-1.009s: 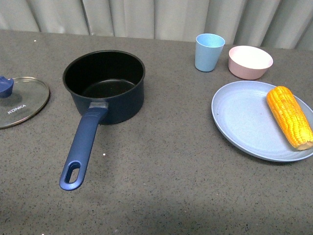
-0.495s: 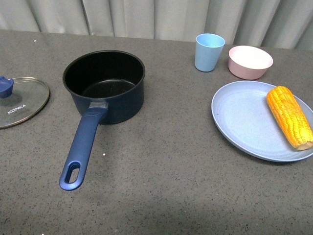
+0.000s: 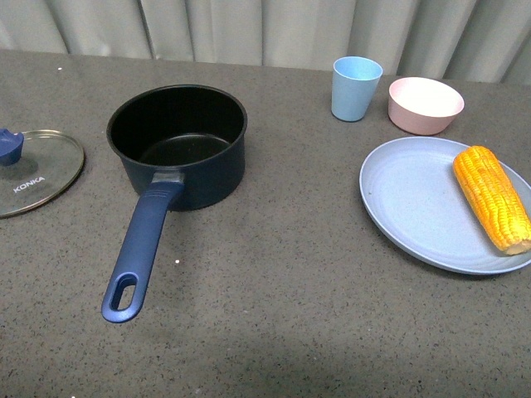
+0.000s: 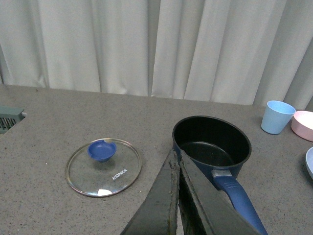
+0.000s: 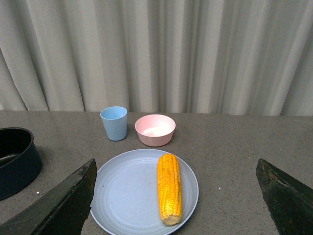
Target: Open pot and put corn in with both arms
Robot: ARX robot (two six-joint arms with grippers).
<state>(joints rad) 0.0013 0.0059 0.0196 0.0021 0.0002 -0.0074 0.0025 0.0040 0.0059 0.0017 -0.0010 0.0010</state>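
The navy pot [image 3: 177,143] stands open and empty left of centre, its long blue handle [image 3: 138,253] pointing toward me. Its glass lid [image 3: 33,170] with blue knob lies flat on the table to the pot's left. The corn [image 3: 491,197] lies on a blue plate [image 3: 415,203] at the right. Neither arm shows in the front view. My left gripper [image 4: 175,161] is shut and empty, raised back from the lid [image 4: 103,166] and pot [image 4: 211,146]. My right gripper [image 5: 178,196] is open wide, back from the corn [image 5: 168,186], which lies between its fingers [image 5: 63,205] in view.
A light blue cup [image 3: 356,88] and a pink bowl [image 3: 425,104] stand at the back right, behind the plate. Pale curtains hang along the table's far edge. A grey vent-like object [image 4: 9,119] sits at the table's far left.
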